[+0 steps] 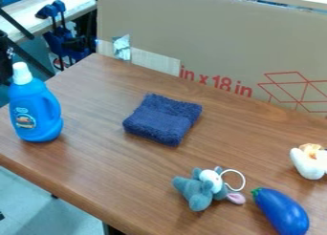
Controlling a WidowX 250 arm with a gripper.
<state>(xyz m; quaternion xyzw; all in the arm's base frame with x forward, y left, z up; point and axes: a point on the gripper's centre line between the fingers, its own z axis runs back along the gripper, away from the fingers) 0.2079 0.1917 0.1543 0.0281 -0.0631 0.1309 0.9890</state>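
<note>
Lying on the wood-grained table point(96, 167), a squarish, nubby towel point(163, 119) neighboured a fuzzy plush toy point(201, 191); the gripper's state could not be told.

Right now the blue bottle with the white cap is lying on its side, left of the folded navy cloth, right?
Not quite. The camera view shows the blue bottle standing upright, not lying down; it is left of the folded navy cloth.
</note>
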